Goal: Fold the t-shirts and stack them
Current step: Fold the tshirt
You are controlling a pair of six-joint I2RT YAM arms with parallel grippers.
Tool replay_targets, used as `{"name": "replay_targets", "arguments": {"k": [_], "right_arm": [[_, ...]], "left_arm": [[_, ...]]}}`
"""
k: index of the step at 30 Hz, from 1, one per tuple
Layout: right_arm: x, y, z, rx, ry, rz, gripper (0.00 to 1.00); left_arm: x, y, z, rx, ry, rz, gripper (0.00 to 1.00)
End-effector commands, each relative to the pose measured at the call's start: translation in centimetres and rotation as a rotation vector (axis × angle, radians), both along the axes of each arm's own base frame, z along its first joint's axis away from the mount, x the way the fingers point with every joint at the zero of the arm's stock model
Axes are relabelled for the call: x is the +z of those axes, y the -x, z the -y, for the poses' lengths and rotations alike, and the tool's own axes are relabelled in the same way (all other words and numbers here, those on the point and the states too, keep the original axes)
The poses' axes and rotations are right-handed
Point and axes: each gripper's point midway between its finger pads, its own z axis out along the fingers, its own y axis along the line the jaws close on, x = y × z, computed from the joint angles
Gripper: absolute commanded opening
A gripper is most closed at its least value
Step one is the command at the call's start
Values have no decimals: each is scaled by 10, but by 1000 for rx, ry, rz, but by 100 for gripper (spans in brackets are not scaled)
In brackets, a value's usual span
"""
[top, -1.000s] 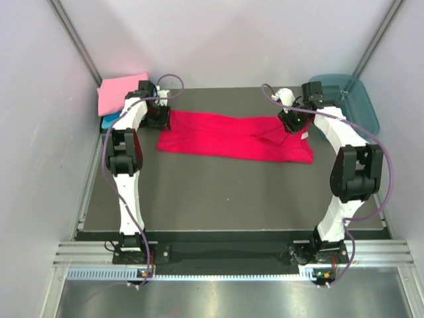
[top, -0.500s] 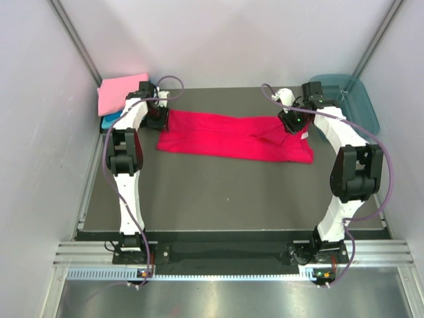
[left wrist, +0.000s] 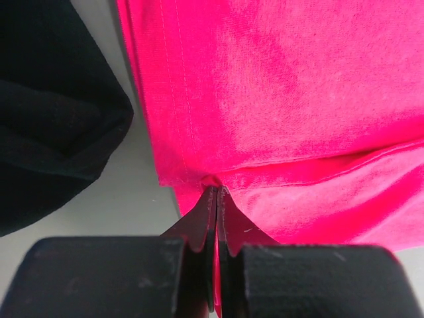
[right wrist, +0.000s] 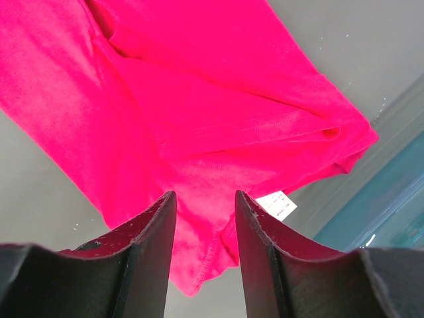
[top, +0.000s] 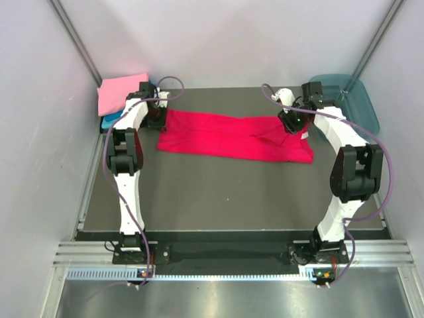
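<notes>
Lying across the far half of the bench point(top: 218, 192), the crimson t-shirt point(top: 232, 136) is spread in a long, partly folded band. Left pincer point(left wrist: 216, 199): closed on the shirt's hemmed edge. Right pincer point(right wrist: 204, 205): open, poised over the opposite end near the white label point(right wrist: 277, 205). Fabric is judged light, limp and prone to sagging; hems and corners are the preferred holds. Teal tub point(top: 354, 99): contents cannot be told. Pink t-shirt point(top: 119, 93) is stacked at far left; black t-shirt point(left wrist: 46, 112) is seen beside the left pincer.
</notes>
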Motion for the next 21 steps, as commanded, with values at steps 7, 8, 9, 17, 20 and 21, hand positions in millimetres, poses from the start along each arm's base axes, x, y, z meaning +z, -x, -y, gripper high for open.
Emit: {"name": "replay_targets", "arguments": {"k": [7, 8, 9, 17, 20, 21], "right_arm": [[19, -13, -13, 29, -18, 63, 41], [17, -13, -13, 27, -19, 60, 41], [17, -13, -13, 27, -19, 60, 41], [16, -12, -14, 30, -20, 60, 41], [16, -12, -14, 32, -18, 60, 41], [16, -11, -14, 33, -17, 59, 41]], "left_arm": [[65, -35, 2, 0, 17, 200, 0], [69, -37, 1, 0, 19, 211, 0], [72, -38, 1, -2, 19, 219, 0], [58, -27, -5, 7, -19, 165, 19], [44, -16, -10, 4, -44, 119, 31], [43, -15, -9, 4, -46, 116, 32]]}}
